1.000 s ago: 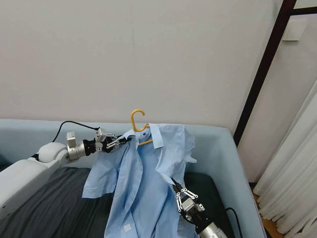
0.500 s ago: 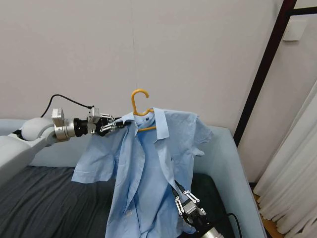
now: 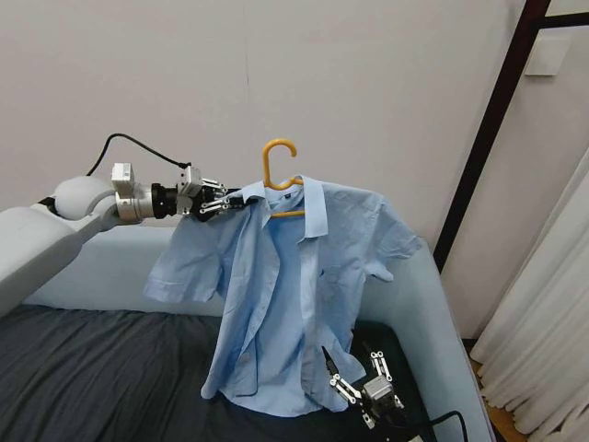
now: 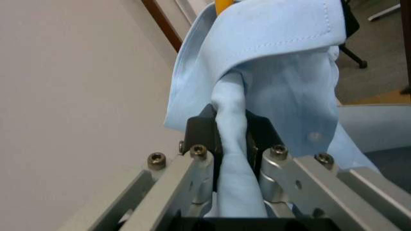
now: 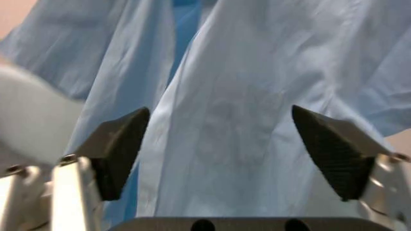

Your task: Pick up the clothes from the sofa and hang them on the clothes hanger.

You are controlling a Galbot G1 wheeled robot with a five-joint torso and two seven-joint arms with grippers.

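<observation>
"Since the shirt [image 3: 294, 285] hangs clear of the sofa [image 3: 440, 313], which step would you say is in hand?"

"The carry, I'd judge. The pick-up looks done: the left gripper [image 3: 216, 201] is raised out to the robot's left, clamped on a bunched fold of the shirt's shoulder just beside the collar. Its wrist camera shows that fold pinched tight between the two fingers [image 4: 200, 130]. The orange hanger [image 3: 279, 158] already sits inside the collar, its hook poking up free — hooked on nothing."

"And the right gripper [image 3: 362, 391]?"

"Low, just beside the hem on the robot's right, above the dark seat cushion [image 3: 92, 368]. Its jaws stand wide apart, holding nothing. From its wrist camera the cloth hangs beyond the pads [image 5: 119, 149], and I can't tell whether it brushes them."

"So what does the next move call for?"

"Somewhere to put that hook. A dark post [image 3: 488, 129] stands at the right against the wall, but I can't tell if it belongs to a rail. Whatever the target, the left arm would need to carry the shirt level — the grip is on cloth at one shoulder, not on the hanger, so a tilt could let the hanger slide out of the neck."
</observation>
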